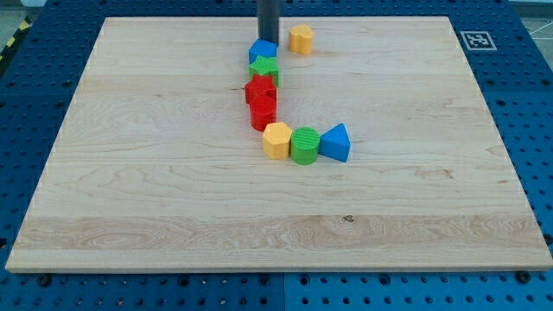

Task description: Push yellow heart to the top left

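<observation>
Camera view is showing my tip (268, 41) sitting near the surface's (155, 199) top edge, touching or just behind the blue block (263, 50); the exact contact is hidden. There is no hand on this rig, only the rod, so nothing is parting or clamping.

Two yellow blocks are lying here and their shapes are hard to tell. One (301, 39) is resting near the top edge, just right of my tip. The other (276, 140) is sitting within a curved chain with a green star-like block (264, 68), two red blocks (261, 91) (263, 113), a green cylinder (304, 145) and a blue triangular block (335, 142).

Neither yellow block is lying in the top left corner, so the push is looking barely begun. Everything left of the chain is standing open, giving wide room toward that corner.
</observation>
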You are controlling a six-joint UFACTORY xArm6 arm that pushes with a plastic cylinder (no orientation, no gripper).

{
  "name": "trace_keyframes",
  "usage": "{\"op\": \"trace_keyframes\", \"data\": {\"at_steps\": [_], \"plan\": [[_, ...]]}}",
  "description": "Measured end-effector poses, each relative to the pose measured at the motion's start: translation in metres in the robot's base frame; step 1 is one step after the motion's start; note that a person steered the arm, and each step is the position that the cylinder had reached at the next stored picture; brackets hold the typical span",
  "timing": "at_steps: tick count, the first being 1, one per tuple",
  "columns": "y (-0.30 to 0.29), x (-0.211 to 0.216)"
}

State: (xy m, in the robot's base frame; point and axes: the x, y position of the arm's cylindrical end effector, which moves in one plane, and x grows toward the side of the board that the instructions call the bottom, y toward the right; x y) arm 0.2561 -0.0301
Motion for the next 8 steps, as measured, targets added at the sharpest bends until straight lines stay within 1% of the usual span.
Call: {"op": "trace_keyframes", "data": {"at_steps": [1, 2, 4, 5, 6, 7, 8], "plan": [[-0.008, -0.004], [0.024, 0.020], [0.040, 0.076], [0.089, 0.064], [0.114, 0.055], [0.124, 0.013], [0.120, 0.003]]}}
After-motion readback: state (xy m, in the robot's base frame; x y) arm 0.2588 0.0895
